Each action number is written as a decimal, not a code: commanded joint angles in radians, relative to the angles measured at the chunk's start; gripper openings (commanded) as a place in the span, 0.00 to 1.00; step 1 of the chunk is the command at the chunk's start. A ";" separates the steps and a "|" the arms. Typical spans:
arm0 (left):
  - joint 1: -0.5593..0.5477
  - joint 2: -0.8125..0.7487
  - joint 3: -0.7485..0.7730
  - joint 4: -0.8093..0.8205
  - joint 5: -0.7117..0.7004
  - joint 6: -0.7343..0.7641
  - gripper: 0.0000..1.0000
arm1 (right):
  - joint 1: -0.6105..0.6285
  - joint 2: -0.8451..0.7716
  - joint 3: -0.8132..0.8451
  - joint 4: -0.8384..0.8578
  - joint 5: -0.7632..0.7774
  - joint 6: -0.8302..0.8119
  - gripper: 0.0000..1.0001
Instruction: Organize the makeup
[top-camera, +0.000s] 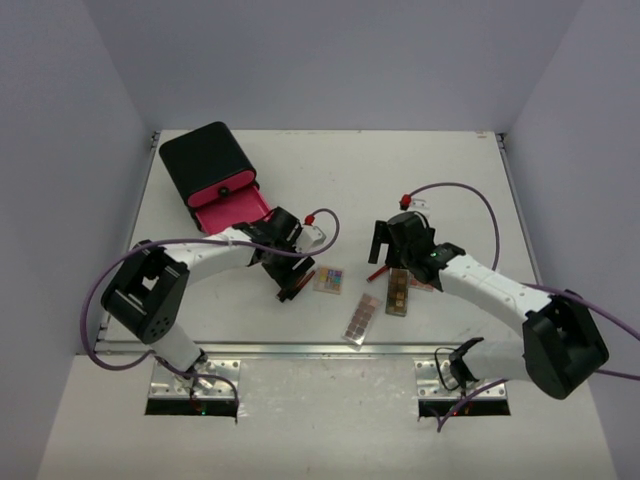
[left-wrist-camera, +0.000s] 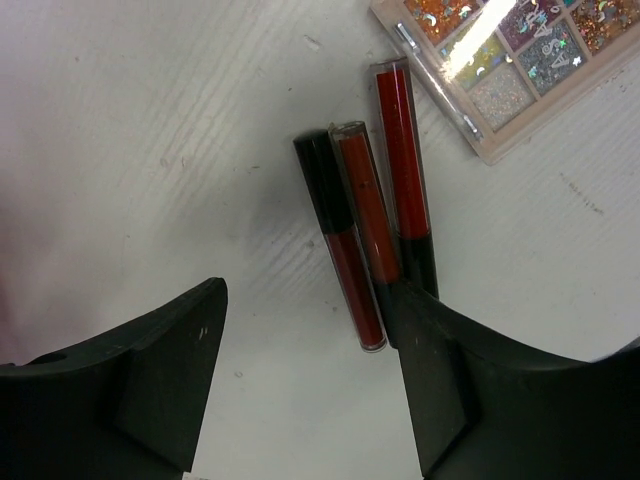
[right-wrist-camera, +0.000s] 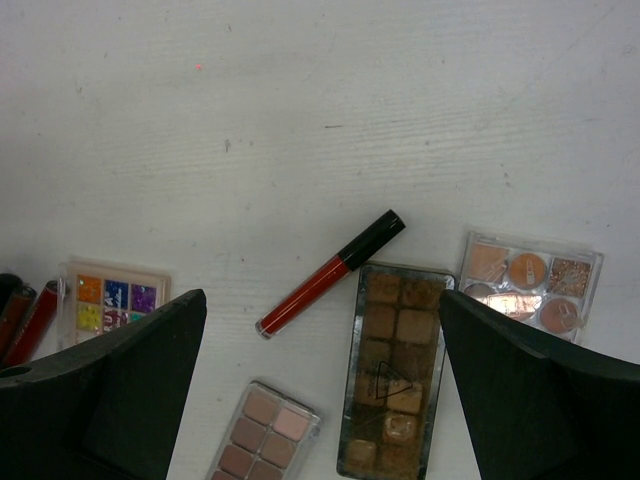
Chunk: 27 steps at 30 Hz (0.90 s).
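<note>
Three slim red sticks with black caps (left-wrist-camera: 368, 215) lie side by side on the white table (left-wrist-camera: 150, 150). My left gripper (left-wrist-camera: 310, 385) hovers low over their near ends, open, and its right finger (left-wrist-camera: 470, 390) covers the tips of two of them. The near end of the leftmost stick sits between the jaws. The square multicolour palette (left-wrist-camera: 510, 60) lies just beyond. My right gripper (right-wrist-camera: 322, 385) stands open above a long brownish palette (right-wrist-camera: 392, 370), a pink-toned palette (right-wrist-camera: 265, 435) and a single red stick (right-wrist-camera: 330, 272). From above, the left gripper (top-camera: 292, 290) and right gripper (top-camera: 392, 245) flank the makeup.
A large black box (top-camera: 205, 160) with an open pink drawer (top-camera: 232, 210) stands at the back left, close behind the left arm. A clear palette with round pans (right-wrist-camera: 530, 285) lies right of the brown one. Purple cables loop over both arms.
</note>
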<state>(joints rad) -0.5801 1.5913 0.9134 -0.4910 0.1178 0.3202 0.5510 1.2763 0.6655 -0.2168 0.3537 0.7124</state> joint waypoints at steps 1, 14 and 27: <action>-0.015 0.015 0.007 0.058 -0.028 -0.010 0.64 | -0.005 0.026 0.013 0.042 0.001 0.019 0.98; -0.015 0.031 -0.021 0.083 -0.061 0.000 0.64 | -0.005 0.036 0.009 0.047 -0.012 0.036 0.97; -0.015 0.069 -0.032 0.111 -0.085 0.003 0.59 | -0.005 0.012 -0.012 0.059 -0.021 0.031 0.97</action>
<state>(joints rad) -0.5877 1.6557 0.8929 -0.4280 0.0437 0.3164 0.5510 1.3136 0.6614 -0.1953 0.3282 0.7307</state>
